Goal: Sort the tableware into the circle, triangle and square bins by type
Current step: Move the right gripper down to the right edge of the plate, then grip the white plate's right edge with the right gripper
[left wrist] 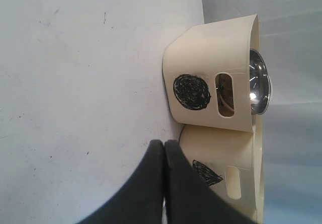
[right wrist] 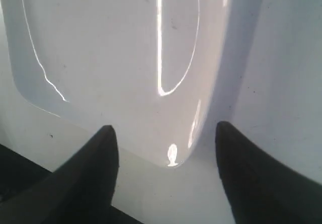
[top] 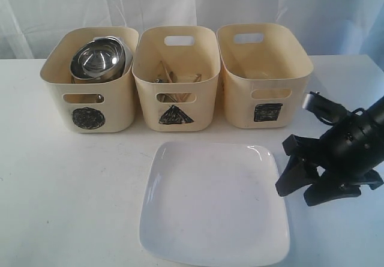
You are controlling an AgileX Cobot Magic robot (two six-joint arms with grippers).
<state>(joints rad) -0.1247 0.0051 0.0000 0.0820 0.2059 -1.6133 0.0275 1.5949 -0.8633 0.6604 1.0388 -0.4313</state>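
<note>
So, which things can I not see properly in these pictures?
Circle bin, exterior view: the steel bowl on top hides whatever lies under it.
Triangle bin, exterior view: its wall covers most of the contents, and they are too small to name.
Square bin, exterior view: the front wall hides most of its floor.
Plate, right wrist view: only two corners show; the rest runs past the picture's edges.

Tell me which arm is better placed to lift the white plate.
Right arm: its open jaws hang by the white plate, near the square bin. The left jaws are shut and face the circle bin.
</note>
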